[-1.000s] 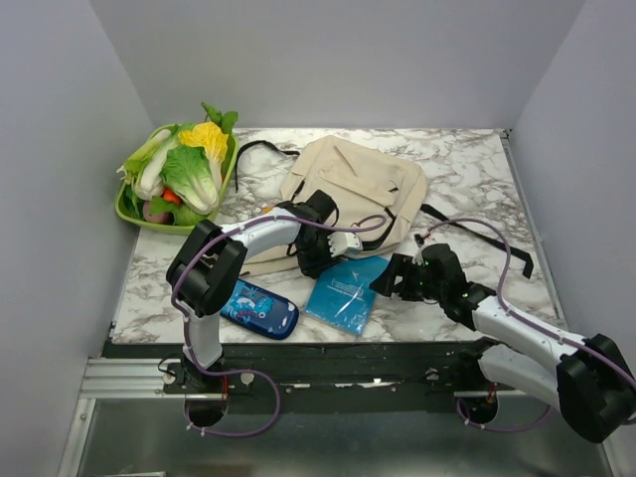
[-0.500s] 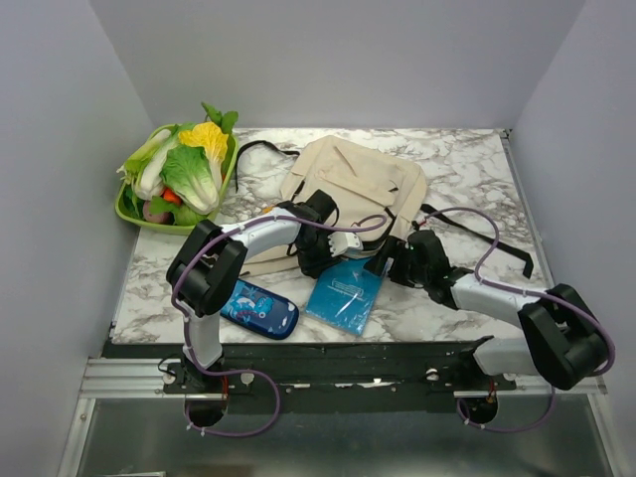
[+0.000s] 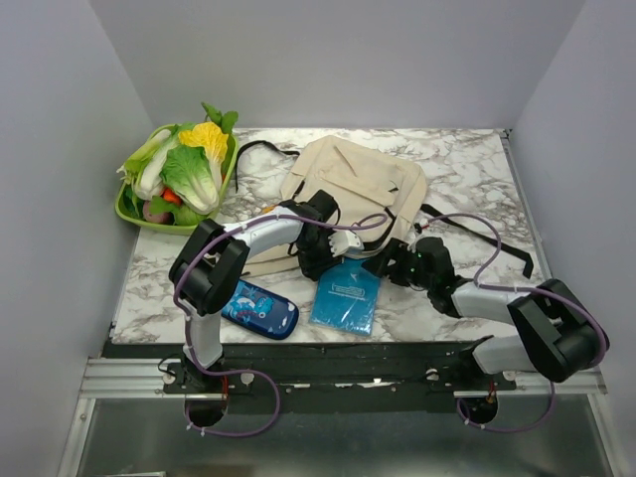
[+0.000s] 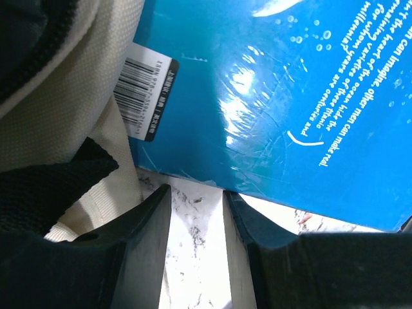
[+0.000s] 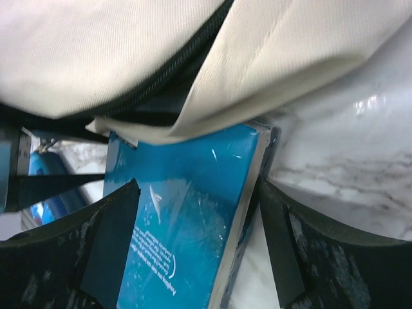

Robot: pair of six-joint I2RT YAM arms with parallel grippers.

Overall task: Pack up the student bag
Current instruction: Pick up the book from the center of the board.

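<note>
Marble table (image 3: 467, 169), walled in grey at the left, rear and right, with its near edge at the arm bases. Bare marble lies open at the right rear corner and along the front right. The student bag (image 3: 358, 184) lies flat at mid-table toward the rear, with one black strap (image 3: 487, 237) trailing right across the marble. A green tray (image 3: 124, 211) heaped with vegetables (image 3: 189, 169) overhangs the left rear edge, well apart from the bag. A blue book (image 3: 346, 296) lies just in front of the bag, and a dark-blue pencil case (image 3: 260, 309) sits near the front edge to its left. Both arms reach inward and meet at the bag's near side, so the room there is tight. The left gripper (image 4: 196, 198) is part-open, with only marble between its jaws. It sits at the book's corner, beside cream cloth and a black strap end. The right gripper (image 5: 196, 187) is spread wide, with a finger to either side of the book's end; whether the fingers (image 5: 103, 244) touch the book cannot be told. Only the right wrist view shows the bag's zip-edged mouth gaping, with a cream flap lying over the book's far edge. Only the left wrist view shows the book's barcode label (image 4: 147, 96). Only the overhead view takes in the tray and the table edges.
</note>
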